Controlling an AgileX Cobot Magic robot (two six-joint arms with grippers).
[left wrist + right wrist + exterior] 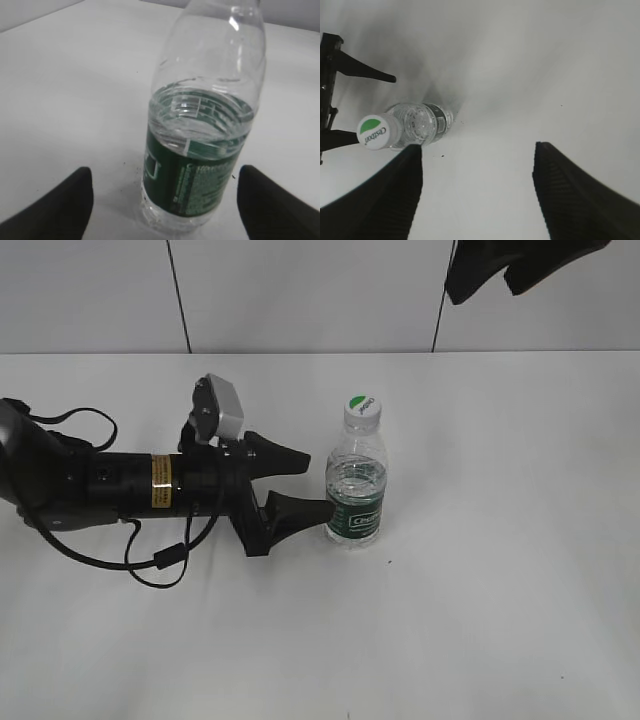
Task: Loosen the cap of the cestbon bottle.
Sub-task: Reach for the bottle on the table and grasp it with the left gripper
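The cestbon bottle (355,485) stands upright on the white table, part full of water, with its dark green label band low down. The white cap (362,410) with a green half-circle sits on its neck. My left gripper (317,484) lies low along the table and is open, its two black fingers pointing at the bottle's lower part (192,165) but just short of it (165,180). My right gripper (478,149) is open and empty, high above the table, looking down on the cap (376,131) and the bottle (422,122) to its left. It shows at the top edge of the exterior view (487,292).
The white table (500,570) runs to a white panelled wall (300,290) at the back. A black cable (150,560) loops on the table beside the left arm (110,485).
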